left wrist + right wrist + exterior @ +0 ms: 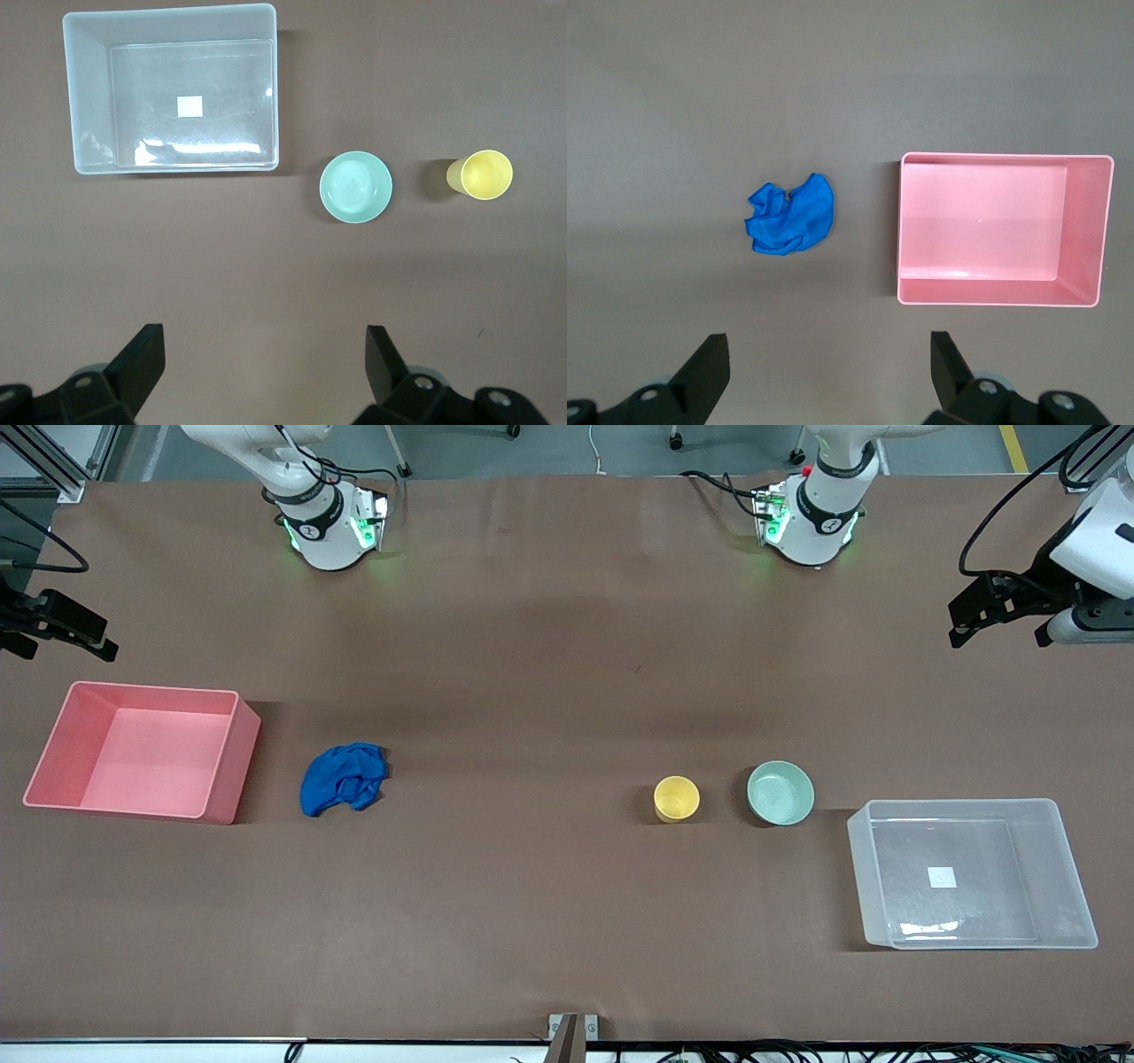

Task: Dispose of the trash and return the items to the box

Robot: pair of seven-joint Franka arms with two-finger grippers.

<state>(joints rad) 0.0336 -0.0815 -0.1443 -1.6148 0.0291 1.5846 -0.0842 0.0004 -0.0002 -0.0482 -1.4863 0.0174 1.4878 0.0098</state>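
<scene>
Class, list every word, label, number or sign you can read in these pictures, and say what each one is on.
No readable text anywhere.
White square label on the base of the clear box: it looks blank in the front and left wrist views.
Small marks on the arms' base collars: too small to read.

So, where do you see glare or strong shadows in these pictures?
Front view: the pink bin and the clear box each cast a dark shadow on the table. Left wrist view: white glare streaks lie on the clear box's base, and the yellow cup throws a short shadow. Right wrist view: even light, with only a soft shadow along the pink bin's left edge.
</scene>
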